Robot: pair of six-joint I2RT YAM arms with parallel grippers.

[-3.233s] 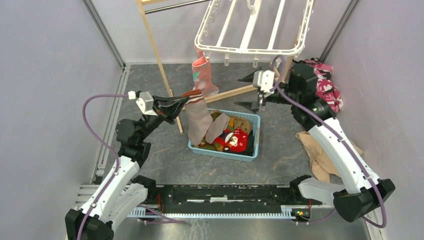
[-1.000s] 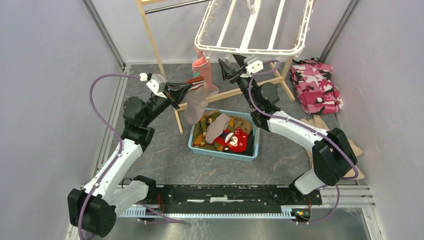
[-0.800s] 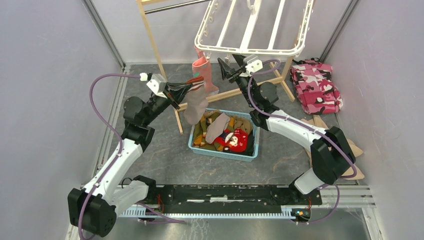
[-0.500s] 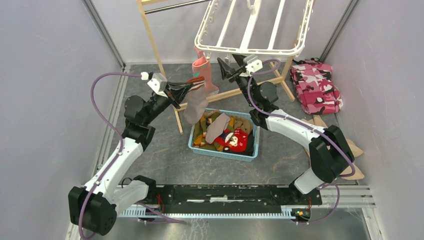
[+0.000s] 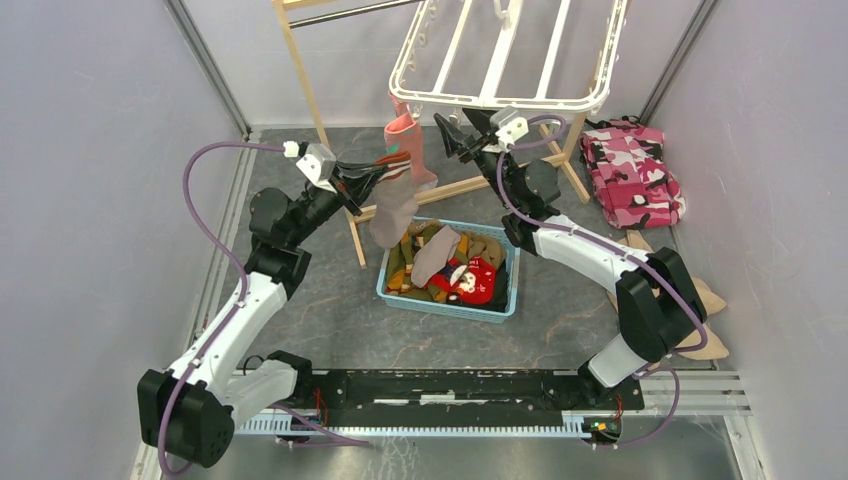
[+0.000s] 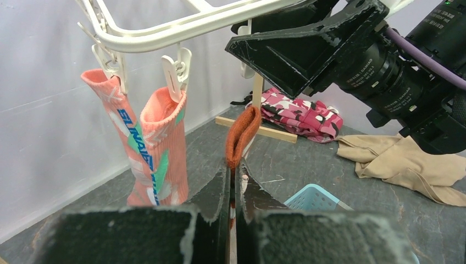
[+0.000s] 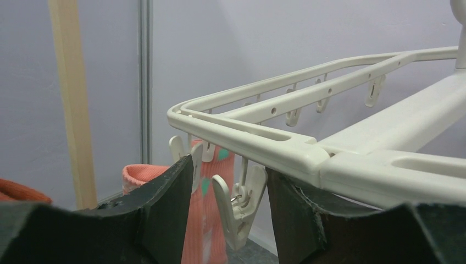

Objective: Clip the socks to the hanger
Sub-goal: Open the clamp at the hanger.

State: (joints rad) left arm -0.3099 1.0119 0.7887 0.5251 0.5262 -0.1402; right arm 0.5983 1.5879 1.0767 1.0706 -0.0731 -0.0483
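My left gripper (image 5: 372, 176) is shut on the red cuff of a grey-brown sock (image 5: 392, 212), which hangs above the basket. In the left wrist view the cuff (image 6: 242, 131) sticks up between the closed fingers (image 6: 214, 190). Two salmon-pink socks (image 6: 155, 147) hang clipped at the near left corner of the white hanger (image 5: 500, 98). My right gripper (image 5: 455, 135) is open just under the hanger's front rim. In the right wrist view its jaws stand either side of an empty white clip (image 7: 239, 204) below the rim (image 7: 247, 138), not touching it.
A blue basket (image 5: 508, 300) holds several more socks, one bright red (image 5: 470, 280). The wooden frame stand (image 5: 318, 120) rises beside my left gripper. A pink camouflage cloth (image 5: 630, 170) and a tan garment (image 5: 708, 295) lie at the right.
My right arm has moved forward to the hanger's front clip. My left gripper has carried the sock toward the hanger. Hardly any movement in the last second.
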